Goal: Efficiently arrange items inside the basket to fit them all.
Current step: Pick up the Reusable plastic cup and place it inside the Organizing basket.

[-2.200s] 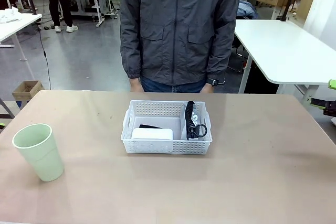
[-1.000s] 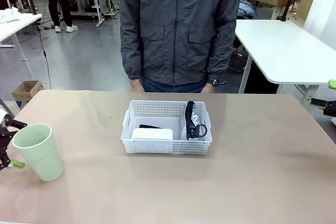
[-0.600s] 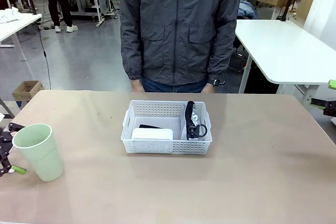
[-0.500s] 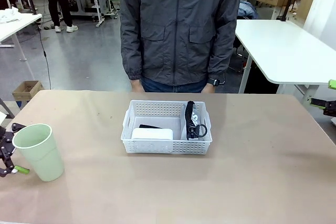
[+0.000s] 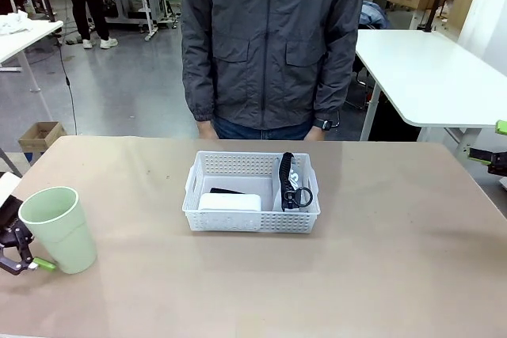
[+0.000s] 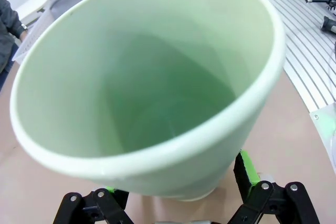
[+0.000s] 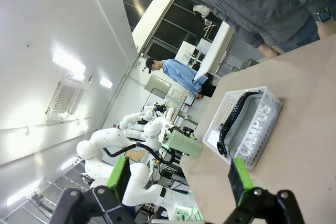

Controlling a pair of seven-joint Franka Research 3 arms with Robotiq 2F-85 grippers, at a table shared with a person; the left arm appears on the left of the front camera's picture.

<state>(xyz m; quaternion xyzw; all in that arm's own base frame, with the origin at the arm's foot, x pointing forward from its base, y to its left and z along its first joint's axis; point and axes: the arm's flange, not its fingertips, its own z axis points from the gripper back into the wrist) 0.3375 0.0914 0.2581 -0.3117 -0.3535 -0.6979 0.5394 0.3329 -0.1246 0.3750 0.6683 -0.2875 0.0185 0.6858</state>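
Observation:
The pale green cup (image 5: 58, 229) stands upright near the table's left edge. My left gripper (image 5: 24, 247) is open beside its lower part. In the left wrist view the cup (image 6: 152, 87) looms between the two green-padded fingers (image 6: 245, 167), and I cannot tell whether they touch it. The white perforated basket (image 5: 192, 184) sits mid-table. It holds a white block (image 5: 230, 202), a black stapler (image 5: 226, 191) behind it, and the grey pouch (image 5: 295, 176) with its black strap on the right. My right gripper (image 5: 489, 144) hangs open at the far right edge, away from everything; its wrist view shows the basket (image 7: 265, 95) and "CAMPUS" pouch (image 7: 257, 124).
A person in a grey jacket (image 5: 269, 45) stands at the far side of the table, hands low at its edge. A white table (image 5: 428, 69) stands behind on the right. Bare tabletop lies between the cup and the basket.
My left gripper has come in from the left edge, dropped lower and closed in on the cup's base. The cup, basket and right gripper have not moved.

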